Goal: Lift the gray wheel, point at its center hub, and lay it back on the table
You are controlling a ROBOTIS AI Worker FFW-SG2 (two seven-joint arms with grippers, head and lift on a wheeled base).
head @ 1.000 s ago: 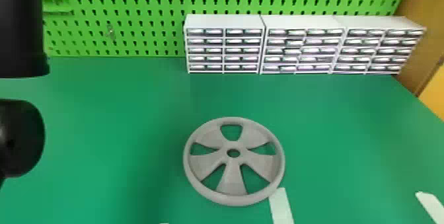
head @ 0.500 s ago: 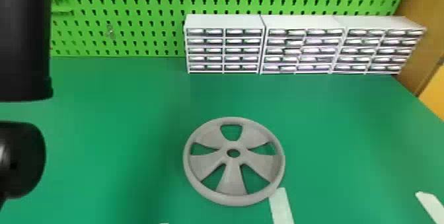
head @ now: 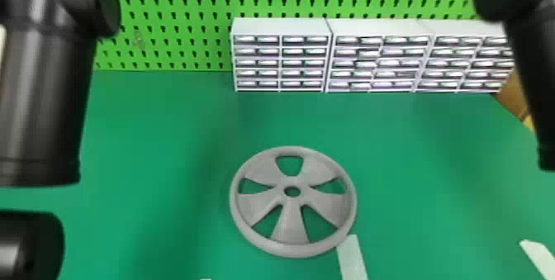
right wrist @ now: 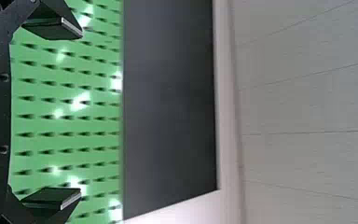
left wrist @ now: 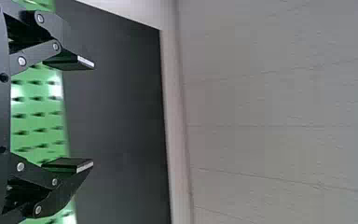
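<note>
Head view puts your left arm [head: 45, 105] and right arm [head: 532, 72] nearest, one either side. Your left gripper [left wrist: 86, 114] and right gripper [right wrist: 72, 113] both have their fingers spread, nothing between them, and seem to face the pegboard [right wrist: 86, 144] rather than the table [head: 165, 134]. Between the arms the wheel [head: 290, 227] lies flat, one rim edge at a tape strip [head: 352, 258], well short of the drawers [head: 281, 27]. Being round, it gives you no long axis to match. Neither gripper is clearly nearer; you'll likely need to go down and inward, left gripper rightward, right gripper leftward, to opposite rims.
</note>
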